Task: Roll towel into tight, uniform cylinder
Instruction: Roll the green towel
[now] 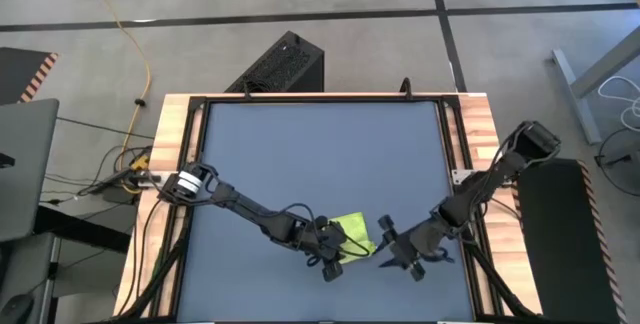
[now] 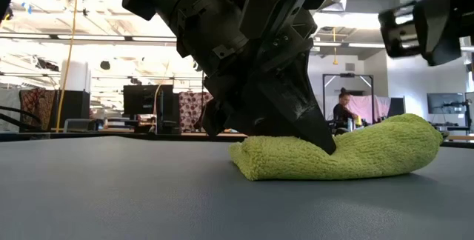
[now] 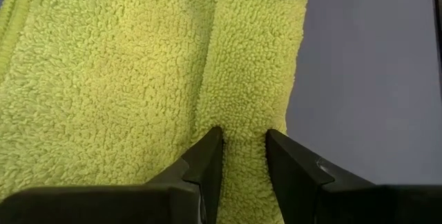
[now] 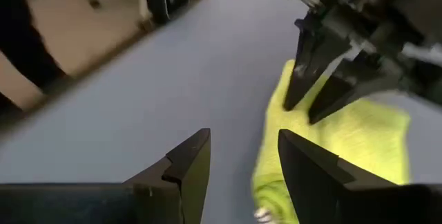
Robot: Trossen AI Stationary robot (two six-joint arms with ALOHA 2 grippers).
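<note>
Lying near the front edge of the dark blue-grey mat [image 1: 320, 154], the small lime fleecy towel [image 1: 353, 234] sits loosely bunched, the left claw [image 3: 243, 156] clamped on one fold; right claw [image 4: 243, 156] hovers beside, fingers apart.

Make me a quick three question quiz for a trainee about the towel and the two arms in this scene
1. True or false: the lime towel lies spread out flat on the dark blue-grey mat.
2. Which gripper is pinching the towel? A) left B) right C) both
3. Fill in: the right gripper, jaws apart, sits beside the towel and holds ____.

Key
1. False: it is bunched into a thick, partly rolled bundle.
2. A: the left gripper has its jaws closed on a fold of the towel.
3. Nothing.
</note>
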